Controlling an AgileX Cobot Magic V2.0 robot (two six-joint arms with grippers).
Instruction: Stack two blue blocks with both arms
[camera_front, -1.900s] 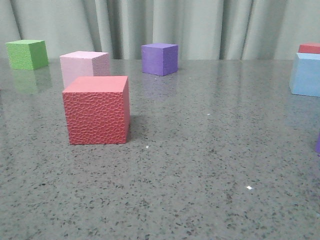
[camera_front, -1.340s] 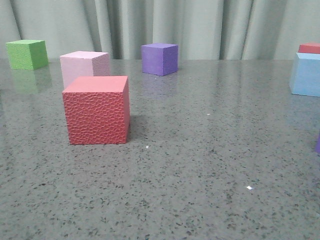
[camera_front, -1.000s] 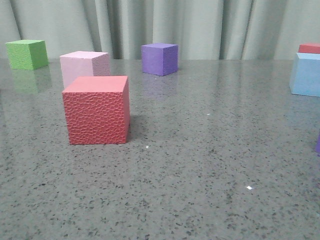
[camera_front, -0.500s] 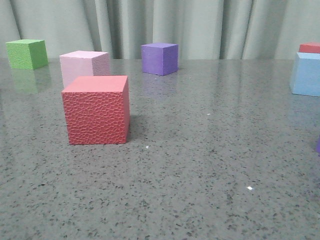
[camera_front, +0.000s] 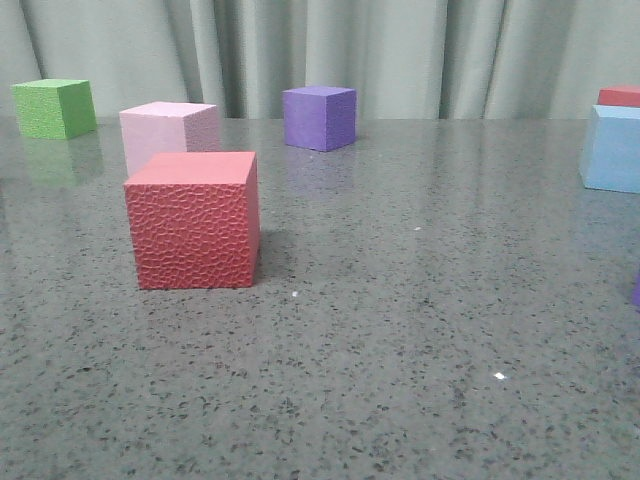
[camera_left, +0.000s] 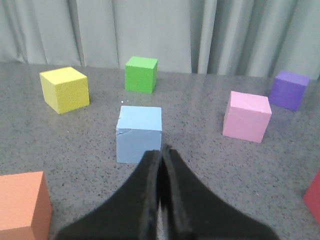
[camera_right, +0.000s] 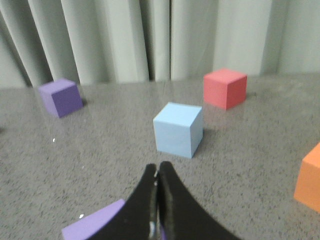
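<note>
One pale blue block (camera_left: 139, 133) sits on the grey table just ahead of my left gripper (camera_left: 161, 150), whose black fingers are shut with nothing between them. A second blue block (camera_right: 178, 129) lies a short way ahead of my right gripper (camera_right: 158, 167), also shut and empty. In the front view only the second blue block (camera_front: 612, 148) shows, at the right edge; neither arm appears there.
Front view: a red cube (camera_front: 195, 220) stands near left, a pink cube (camera_front: 168, 133) behind it, a green cube (camera_front: 54, 107) far left, a purple cube (camera_front: 319, 117) at the back. A yellow cube (camera_left: 65, 89) and an orange cube (camera_left: 22, 206) lie to the left of the left gripper. A purple cube (camera_right: 92, 226) lies under the right gripper.
</note>
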